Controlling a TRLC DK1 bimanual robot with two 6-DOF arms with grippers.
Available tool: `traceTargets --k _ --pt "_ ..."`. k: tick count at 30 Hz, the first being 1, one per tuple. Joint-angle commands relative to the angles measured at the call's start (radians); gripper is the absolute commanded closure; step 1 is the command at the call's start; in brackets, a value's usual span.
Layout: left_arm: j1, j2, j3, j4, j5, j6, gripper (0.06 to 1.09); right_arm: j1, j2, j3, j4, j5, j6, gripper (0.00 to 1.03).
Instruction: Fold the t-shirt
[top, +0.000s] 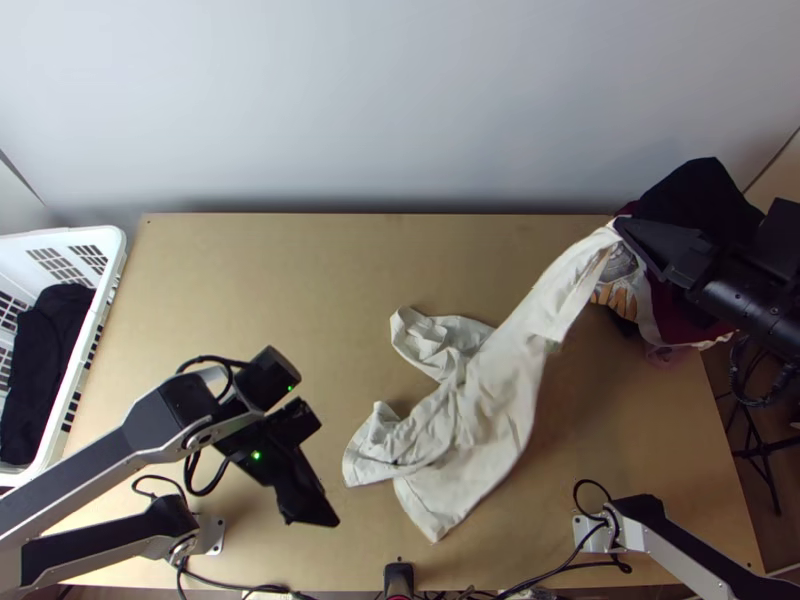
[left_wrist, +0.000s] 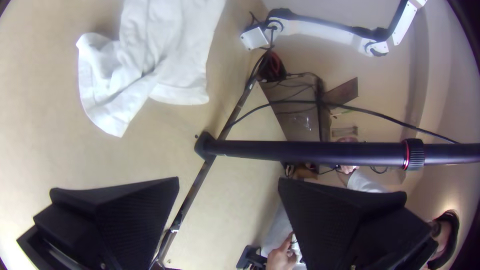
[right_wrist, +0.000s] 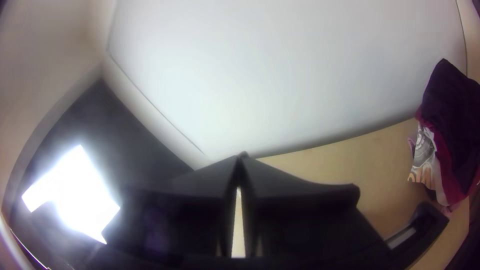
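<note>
T-shirt (top: 490, 400) aslant, long axis toward far right

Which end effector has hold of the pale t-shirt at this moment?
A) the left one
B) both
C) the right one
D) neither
C: the right end effector is closed on one end of the pale t-shirt, which stretches from its fingertips down to the rest of the cloth, bunched on the table; the left end effector has its fingers wide apart, away from the cloth.
</note>
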Motion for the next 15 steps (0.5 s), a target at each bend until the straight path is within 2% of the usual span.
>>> traceTargets --k 1,7,12,15 --pt "0.002 -0.005 -0.096 0.024 0.014 0.017 0.11 -0.016 -0.003 -0.014 0.008 0.006 -0.002 1.0" --pt "-0.028 0.028 -0.111 0.197 -0.092 -0.089 0.11 -0.059 -0.006 -0.052 0.028 0.013 0.01 1.0" --pt "-0.123 0.136 -0.077 0.32 -0.255 -0.263 0.11 -0.092 -0.021 -0.082 0.053 0.013 0.027 1.0" --pt "-0.138 0.193 -0.059 0.311 -0.238 -0.282 0.11 -0.109 -0.03 -0.086 0.06 0.013 0.033 1.0"
